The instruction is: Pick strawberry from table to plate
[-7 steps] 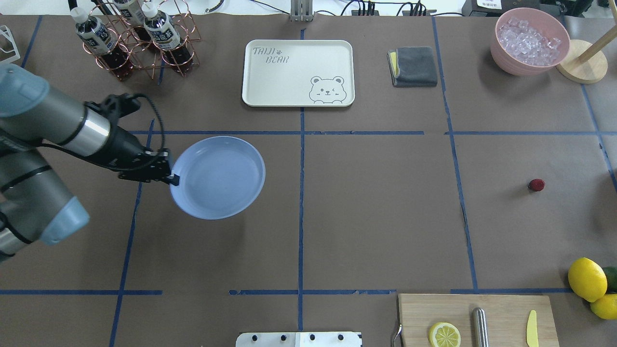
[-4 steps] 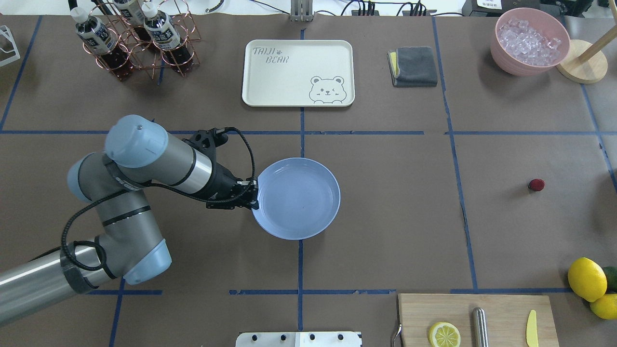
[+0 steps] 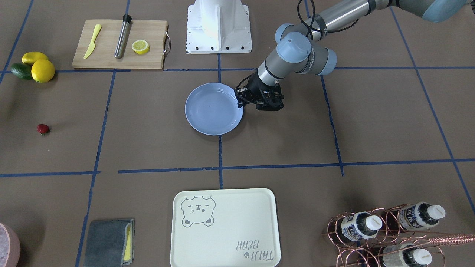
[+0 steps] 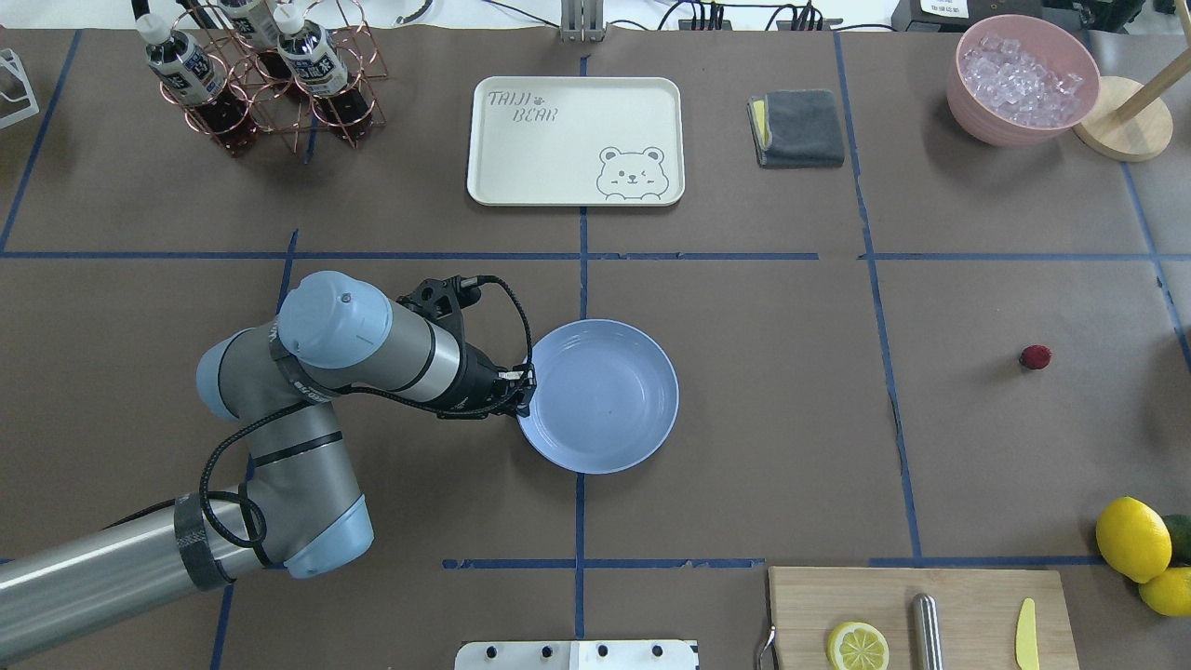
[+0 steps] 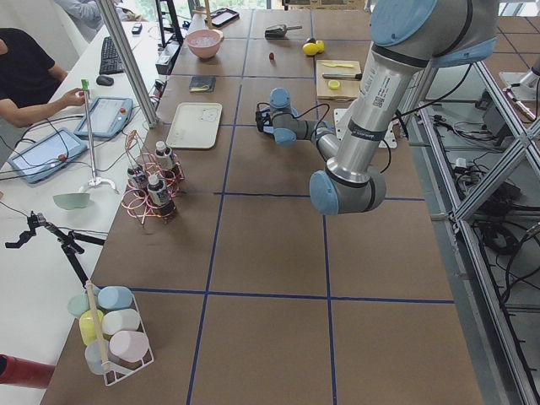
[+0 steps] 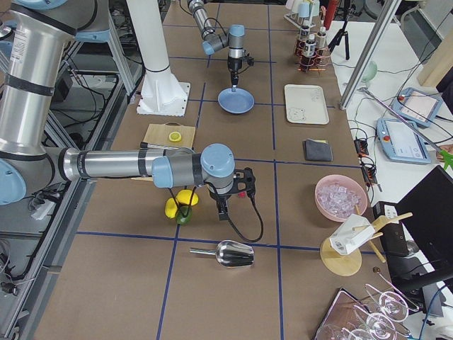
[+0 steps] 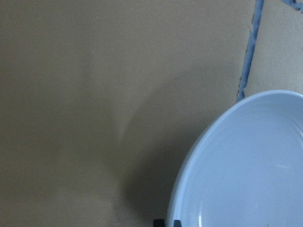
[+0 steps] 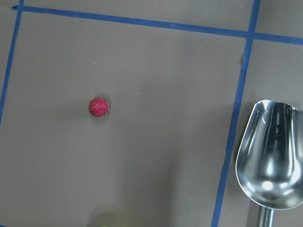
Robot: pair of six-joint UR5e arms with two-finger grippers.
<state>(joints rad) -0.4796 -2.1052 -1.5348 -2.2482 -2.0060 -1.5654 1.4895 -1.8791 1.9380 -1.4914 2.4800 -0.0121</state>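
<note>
The strawberry (image 4: 1035, 356) lies alone on the brown table (image 4: 744, 419) at the far right, also seen as a strawberry (image 3: 43, 129) from the front and a strawberry (image 8: 99, 107) below the right wrist camera. The light-blue plate (image 4: 605, 395) is at the table's middle, empty. My left gripper (image 4: 523, 391) is shut on the plate's left rim; the wrist view shows that plate (image 7: 251, 165) with a shadow beside it. My right gripper (image 6: 219, 212) shows only in the exterior right view, pointing down near the lemons; it is open.
A cream bear tray (image 4: 575, 140), a bottle rack (image 4: 270, 74), a grey cloth (image 4: 798, 127) and a pink bowl of ice (image 4: 1022, 79) line the far edge. A cutting board (image 4: 921, 619) and lemons (image 4: 1132, 538) sit near right. A metal scoop (image 8: 272, 156) lies right of the strawberry.
My left arm has carried the plate rightward and a little toward the robot, from the left part of the table to its middle. The strawberry has not moved.
</note>
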